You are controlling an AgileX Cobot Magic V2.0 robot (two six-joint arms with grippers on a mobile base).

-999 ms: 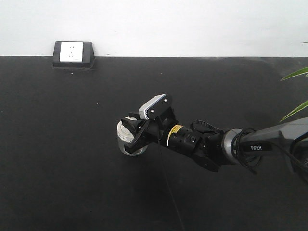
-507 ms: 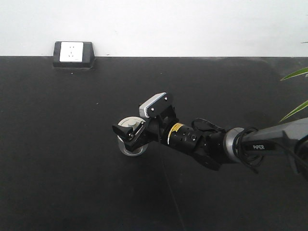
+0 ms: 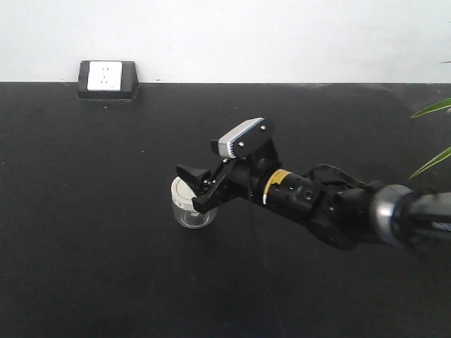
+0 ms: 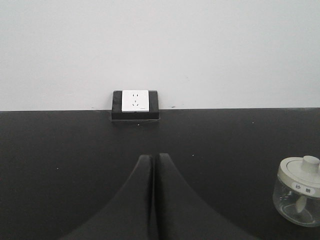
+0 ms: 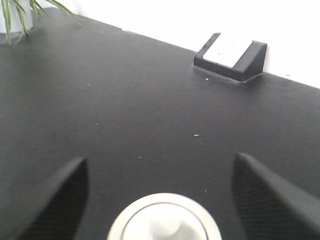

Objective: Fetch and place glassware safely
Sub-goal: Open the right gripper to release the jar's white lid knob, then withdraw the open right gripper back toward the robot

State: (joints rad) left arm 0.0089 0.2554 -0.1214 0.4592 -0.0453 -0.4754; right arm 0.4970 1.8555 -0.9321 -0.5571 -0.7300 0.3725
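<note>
Overall, matte black tabletop (image 3: 84,246) against white wall (image 3: 282,35).

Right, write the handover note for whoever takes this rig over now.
Right gripper: open, fingers spread, raised just above the glass jar, not touching it.
Left gripper: shut, empty, off to the jar's left, pointing at the socket box.
Jar: upright on the black table, cream lid on, nothing holding it.
Done: jar set down on the table, as far as the views show.
Left: probably only to back the right arm away without knocking the jar.
</note>
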